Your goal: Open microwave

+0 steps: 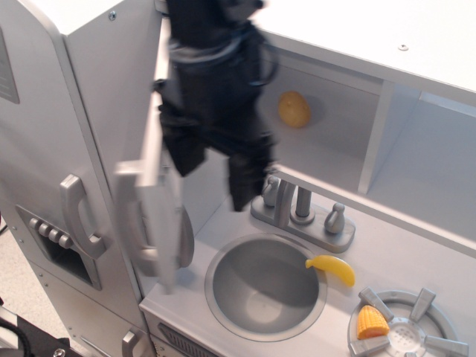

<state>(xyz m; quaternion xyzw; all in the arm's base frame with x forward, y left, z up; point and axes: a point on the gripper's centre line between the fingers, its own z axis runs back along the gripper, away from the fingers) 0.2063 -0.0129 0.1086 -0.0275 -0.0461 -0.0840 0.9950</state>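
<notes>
Motion-blurred black arm descends from the top edge at centre-left, its pincer [212, 167] pointing downward with two dark fingers [243, 178] spread apart and nothing between them. The microwave [327, 123] sits in the upper middle of the toy kitchen, its door [152, 178] swung fully out to the left and seen nearly edge-on (the grey bar handle [137, 223] faces the camera, blurred). Inside the pale grey compartment, a small rounded yellow object [294, 108] rests on the floor. Below, the round metallic sink [265, 286] is sunk into the worktop [401, 253], with a yellow banana [332, 269] lying on its right rim. A matte grey faucet [301, 208] stands behind the basin. An orange corn piece [371, 323] lies on the spoked grey burner [405, 327] at lower right. At left, the fridge door [37, 186] carries a curved handle.
</notes>
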